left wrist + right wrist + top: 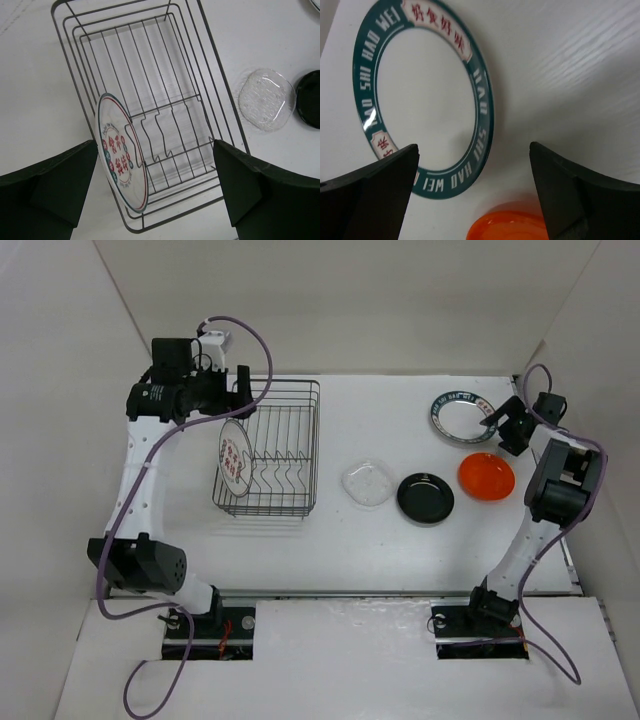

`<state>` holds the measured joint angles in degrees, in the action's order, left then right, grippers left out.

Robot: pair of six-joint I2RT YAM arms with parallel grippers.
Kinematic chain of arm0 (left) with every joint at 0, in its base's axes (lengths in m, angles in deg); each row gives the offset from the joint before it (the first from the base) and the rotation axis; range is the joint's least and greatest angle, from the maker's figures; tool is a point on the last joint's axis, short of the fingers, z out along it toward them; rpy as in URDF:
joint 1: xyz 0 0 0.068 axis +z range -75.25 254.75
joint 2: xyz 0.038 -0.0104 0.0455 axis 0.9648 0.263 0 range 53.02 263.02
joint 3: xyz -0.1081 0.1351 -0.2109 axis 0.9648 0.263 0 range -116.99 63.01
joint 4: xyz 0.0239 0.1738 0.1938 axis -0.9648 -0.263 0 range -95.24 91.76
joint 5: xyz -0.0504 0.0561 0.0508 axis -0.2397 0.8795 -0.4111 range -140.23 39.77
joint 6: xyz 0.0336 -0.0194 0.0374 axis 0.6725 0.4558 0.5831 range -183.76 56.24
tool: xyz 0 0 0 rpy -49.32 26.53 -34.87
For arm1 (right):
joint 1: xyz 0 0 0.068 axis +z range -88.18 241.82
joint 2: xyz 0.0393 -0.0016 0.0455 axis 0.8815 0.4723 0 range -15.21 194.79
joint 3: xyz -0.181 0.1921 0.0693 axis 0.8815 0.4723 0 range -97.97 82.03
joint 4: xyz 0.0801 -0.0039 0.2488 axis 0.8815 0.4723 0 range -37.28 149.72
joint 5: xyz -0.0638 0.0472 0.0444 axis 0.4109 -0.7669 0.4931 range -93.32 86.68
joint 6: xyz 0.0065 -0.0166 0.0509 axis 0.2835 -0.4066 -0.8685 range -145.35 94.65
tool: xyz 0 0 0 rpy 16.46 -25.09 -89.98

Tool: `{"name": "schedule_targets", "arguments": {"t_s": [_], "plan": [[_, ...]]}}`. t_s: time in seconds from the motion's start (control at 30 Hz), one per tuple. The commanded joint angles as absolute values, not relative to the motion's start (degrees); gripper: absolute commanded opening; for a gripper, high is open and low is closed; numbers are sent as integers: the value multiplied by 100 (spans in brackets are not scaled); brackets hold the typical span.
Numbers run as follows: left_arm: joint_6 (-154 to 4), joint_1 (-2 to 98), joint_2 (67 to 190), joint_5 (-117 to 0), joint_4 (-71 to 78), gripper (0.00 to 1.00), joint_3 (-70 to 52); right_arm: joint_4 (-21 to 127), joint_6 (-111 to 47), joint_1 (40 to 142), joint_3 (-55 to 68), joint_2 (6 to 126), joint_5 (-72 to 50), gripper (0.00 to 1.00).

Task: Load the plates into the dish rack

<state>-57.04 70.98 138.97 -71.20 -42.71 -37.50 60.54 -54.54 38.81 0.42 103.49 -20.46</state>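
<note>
Dish rack (316, 440): a dark wire basket is seen at the left of the desk (400, 550), its zigzag prongs showing inside.
Red-marked plate (233, 458): it is stood on edge in the rack's left end and leaned against the prongs.
Left claw (155, 190): it is held spread wide above the rack, with the red-marked plate below and between its fingers.
Green-rimmed plate (463, 416): it is laid flat at the far right of the desk.
Right claw (475, 185): it is held wide open, low over the near edge of the green-rimmed plate.
Orange plate (487, 476): it is set just beside the green-rimmed plate, under the right claw's near side.
Black plate (425, 497) and clear plate (367, 483): they are laid flat side by side in mid-desk, between the rack and the orange plate.
Room: the white desk is enclosed by plain white walls (350, 300), and a purple cable (262, 340) is looped over the left arm.
</note>
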Motion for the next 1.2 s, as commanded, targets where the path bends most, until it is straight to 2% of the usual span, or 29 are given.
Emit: {"name": "schedule_targets", "arguments": {"t_s": [0.0, 0.03, 0.07, 0.17, 0.33, 0.43, 0.5, 0.6, 0.63, 0.73, 0.77, 0.87, 0.97, 1.17], "plan": [[-5435, 7089, 13880, -7607, -4219, 100, -3771, 6185, -5216, 3861, -593, 10581, -2379, 94], [-5435, 7089, 13941, -7607, -4219, 100, -3771, 6247, -5215, 3861, -682, 10782, -2379, 94], [-5488, 7141, 13942, -7607, -4219, 100, -3771, 6300, -5215, 3861, -761, 10862, -2475, 86], [-5488, 7211, 14064, -7660, -4219, 100, -3771, 6485, -5162, 3861, -1043, 11073, -2476, 75], [-5629, 7273, 14179, -7660, -4219, 100, -3771, 7135, -5162, 3861, -1640, 11364, -2476, 70], [-5690, 7273, 14284, -7722, -4219, 100, -3771, 7565, -5101, 3861, -1992, 11592, -2415, 51], [-5690, 7273, 14345, -7722, -4280, 100, -3894, 7917, -5039, 3861, -2273, 11697, -2318, 35], [-5690, 7273, 14468, -7722, -4332, 100, -3947, 8137, -4987, 3861, -2467, 11838, -2318, 5], [-5690, 7273, 14521, -7722, -4333, 100, -4008, 8190, -4987, 3861, -2528, 11839, -2318, 0], [-5690, 7273, 14522, -7722, -4386, 100, -4061, 8051, -4987, 3861, -2477, 11839, -2484, 0], [-5638, 7273, 14574, -7722, -4386, 100, -4061, 7806, -4987, 3861, -2328, 11734, -2964, 0], [-5638, 7273, 14574, -7722, -4333, 100, -4201, 6103, -5512, 3861, -1266, 11041, -3939, 0], [-5638, 7273, 14574, -8106, -4281, 100, -4534, 4844, -5830, 3993, -736, 10461, -4487, 0], [-5954, 7195, 14355, -9039, -2832, 100, -4290, 4307, -5523, 4915, -630, 9606, -4392, 0]]}}
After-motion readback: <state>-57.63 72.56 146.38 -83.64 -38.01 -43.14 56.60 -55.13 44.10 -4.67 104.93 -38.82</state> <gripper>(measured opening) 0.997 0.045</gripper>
